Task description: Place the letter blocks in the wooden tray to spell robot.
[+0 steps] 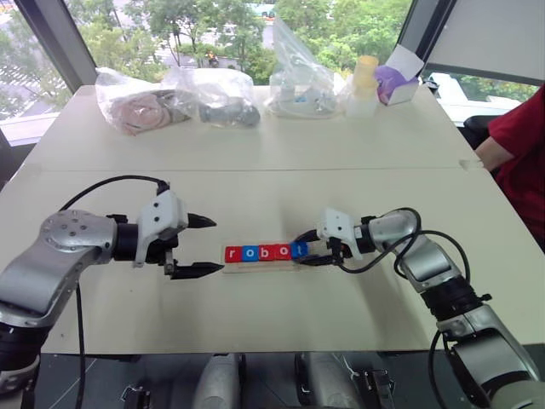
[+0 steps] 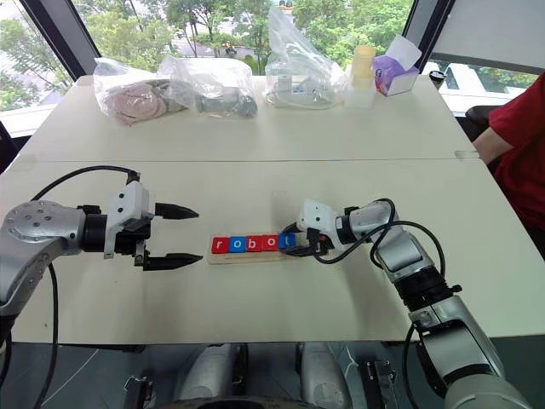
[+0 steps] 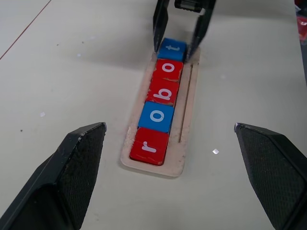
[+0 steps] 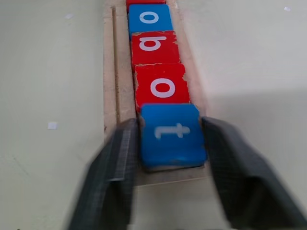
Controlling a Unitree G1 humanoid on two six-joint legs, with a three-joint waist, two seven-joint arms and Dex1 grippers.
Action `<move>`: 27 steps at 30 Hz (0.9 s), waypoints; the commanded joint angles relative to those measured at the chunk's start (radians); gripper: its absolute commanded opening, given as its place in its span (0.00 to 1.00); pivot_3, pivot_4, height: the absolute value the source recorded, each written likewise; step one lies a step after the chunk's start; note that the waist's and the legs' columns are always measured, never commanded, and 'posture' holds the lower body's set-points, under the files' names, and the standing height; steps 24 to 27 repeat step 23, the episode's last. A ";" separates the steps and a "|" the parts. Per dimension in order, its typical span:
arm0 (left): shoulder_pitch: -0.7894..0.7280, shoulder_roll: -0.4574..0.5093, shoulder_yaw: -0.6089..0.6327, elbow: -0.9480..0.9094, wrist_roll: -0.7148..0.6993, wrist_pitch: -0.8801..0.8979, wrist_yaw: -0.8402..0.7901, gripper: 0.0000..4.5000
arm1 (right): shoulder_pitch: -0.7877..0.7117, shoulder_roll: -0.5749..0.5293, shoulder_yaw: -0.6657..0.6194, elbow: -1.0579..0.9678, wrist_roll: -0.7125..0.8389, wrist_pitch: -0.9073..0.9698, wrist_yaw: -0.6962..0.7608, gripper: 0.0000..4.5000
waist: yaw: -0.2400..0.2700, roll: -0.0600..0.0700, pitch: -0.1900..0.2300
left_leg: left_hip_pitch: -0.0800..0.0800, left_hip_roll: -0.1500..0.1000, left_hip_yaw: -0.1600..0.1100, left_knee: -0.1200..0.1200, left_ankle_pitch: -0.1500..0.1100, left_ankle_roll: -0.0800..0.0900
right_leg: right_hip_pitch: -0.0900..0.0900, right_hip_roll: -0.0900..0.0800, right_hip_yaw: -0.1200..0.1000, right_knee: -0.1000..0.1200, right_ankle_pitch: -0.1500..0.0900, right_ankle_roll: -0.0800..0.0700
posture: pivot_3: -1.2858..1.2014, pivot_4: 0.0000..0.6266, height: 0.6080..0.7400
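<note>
Five letter blocks (image 1: pixel 265 252) lie in a row in the wooden tray (image 3: pixel 188 100), reading r, o, b, o, t: red r (image 3: pixel 149 146), blue o (image 3: pixel 157 116), red b (image 3: pixel 163 91), red o (image 3: pixel 168 69), blue t (image 4: pixel 173 134). My right gripper (image 4: pixel 172 143) stands at the tray's right end, open, one finger on each side of the t block, which is still tipped up a little in the tray. Just off the tray's left end, my left gripper (image 1: pixel 216 246) points along the row, wide open and empty.
Several clear plastic bags (image 1: pixel 174 100) with items, a pale bottle (image 1: pixel 364 83) and a white box with something purple (image 1: pixel 394 83) stand along the table's far edge. A person in a red sleeve (image 1: pixel 518 136) sits at the right side.
</note>
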 commanded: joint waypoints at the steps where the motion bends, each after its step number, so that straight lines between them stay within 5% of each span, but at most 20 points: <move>1: -0.005 0.001 0.010 -0.007 0.004 -0.017 0.001 1.00 | 0.007 0.001 -0.002 -0.043 -0.004 -0.010 -0.011 0.97 | 0.000 0.000 0.000 | 0.000 0.000 0.000 0.000 0.000 0.000 | 0.000 0.000 0.000 0.000 0.000 0.000 | 0.52 0.24 1.00; 11: -0.003 -0.007 0.022 0.008 0.006 -0.019 0.013 1.00 | 0.074 -0.050 -0.119 -0.233 0.086 0.147 -0.071 0.99 | 0.002 0.000 0.000 | 0.000 0.000 0.000 0.000 0.000 0.000 | 0.000 0.000 0.000 0.000 0.000 0.000 | 0.52 0.24 1.00; 21: 0.294 -0.019 0.286 0.022 -0.059 0.055 0.095 1.00 | 0.442 -0.096 -0.505 -0.606 0.317 0.537 -0.325 0.99 | 0.003 0.000 0.000 | 0.000 0.001 -0.003 -0.002 0.000 0.000 | -0.001 -0.002 0.000 0.000 0.000 -0.001 | 0.52 0.24 1.00; 27: 0.324 -0.052 0.319 0.014 -0.080 0.074 0.134 1.00 | 0.507 -0.059 -0.547 -0.641 0.334 0.551 -0.391 0.99 | 0.004 0.000 0.000 | 0.000 0.001 -0.002 -0.002 0.000 0.000 | 0.000 -0.002 0.000 0.000 -0.002 -0.003 | 0.52 0.24 1.00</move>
